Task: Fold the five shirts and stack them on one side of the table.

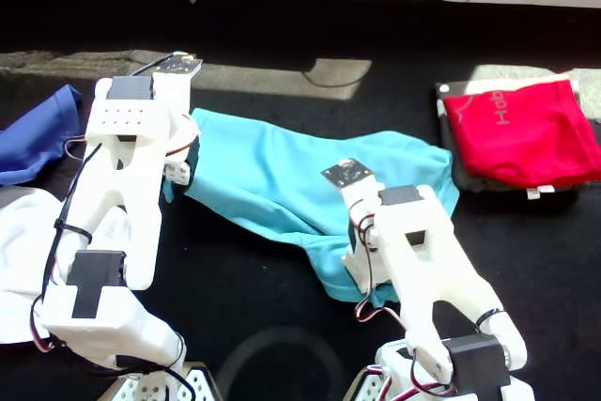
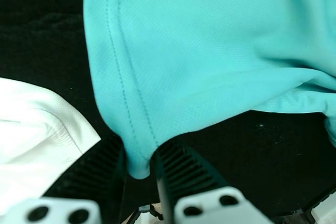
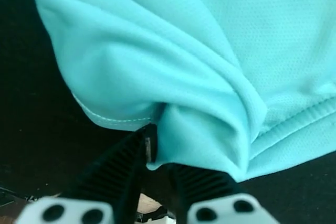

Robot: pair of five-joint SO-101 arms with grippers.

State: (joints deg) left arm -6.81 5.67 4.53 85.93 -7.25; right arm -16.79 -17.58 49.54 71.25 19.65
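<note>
Grip on teal shirt (image 1: 282,176), both arms: L fingers (image 2: 167,157), black and ribbed, are drawn narrow on a stitched corner of the cloth (image 2: 210,51), w/ the corner's tip poking down between them. R fingers (image 3: 128,156) are likewise closed narrow, pinching a bunched fold of the same shirt (image 3: 184,51) near its hemmed edge, w/ fabric draping over the tips.

Just beside the L fingers lies a white shirt (image 2: 37,129), crumpled, separated from the teal cloth by a strip of black surface (image 2: 42,35).

From the high camera, the L arm (image 1: 122,194) stands over the teal shirt's left edge and the R arm (image 1: 423,260) over its near right part. The shirt stretches unfolded across the middle of the surface (image 1: 235,307), wrinkled, w/ one end trailing toward the R arm's base.

White shirt (image 1: 23,232) sits at the left edge, partly under the L arm; a blue shirt (image 1: 38,129) lies just beyond it, loosely heaped. At the far right a red shirt (image 1: 526,129) rests folded on top of a dark folded garment (image 1: 507,190), close to the teal shirt's right end.
</note>
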